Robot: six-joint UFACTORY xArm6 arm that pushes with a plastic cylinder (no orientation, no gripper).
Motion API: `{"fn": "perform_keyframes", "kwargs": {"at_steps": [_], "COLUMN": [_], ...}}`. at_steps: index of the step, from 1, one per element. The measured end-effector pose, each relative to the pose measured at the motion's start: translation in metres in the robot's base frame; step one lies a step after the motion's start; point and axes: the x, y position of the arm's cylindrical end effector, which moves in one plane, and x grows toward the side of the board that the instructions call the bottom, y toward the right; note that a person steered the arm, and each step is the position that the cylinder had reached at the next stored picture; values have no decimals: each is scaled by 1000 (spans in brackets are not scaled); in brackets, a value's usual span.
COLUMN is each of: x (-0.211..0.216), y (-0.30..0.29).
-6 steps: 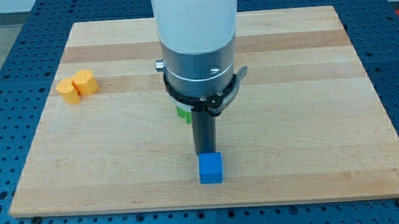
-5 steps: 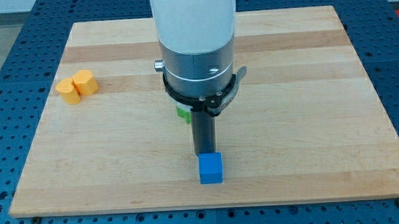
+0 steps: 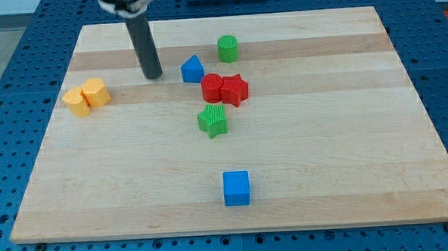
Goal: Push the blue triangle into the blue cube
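Note:
The blue triangle [image 3: 193,69] lies on the wooden board near the view's top, left of centre. The blue cube [image 3: 236,188] sits near the view's bottom edge of the board, well apart from the triangle. My tip [image 3: 153,75] rests on the board just left of the blue triangle, with a small gap between them. The rod rises from there toward the view's top.
Two red blocks [image 3: 224,88] sit together right of the triangle. A green star [image 3: 212,120] lies below them, between triangle and cube. A green cylinder [image 3: 227,47] is near the top. Two yellow blocks [image 3: 86,97] are at the left.
The arm has moved from just above the blue cube to the view's top left, beside the blue triangle. The blocks it was hiding now show. The blue cube has not moved.

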Motion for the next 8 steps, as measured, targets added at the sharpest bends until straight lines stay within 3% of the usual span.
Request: {"fn": "perform_keyframes", "kwargs": {"at_steps": [1, 2, 5, 8], "x": [-42, -44, 14, 10], "y": [7, 55, 71, 135]}}
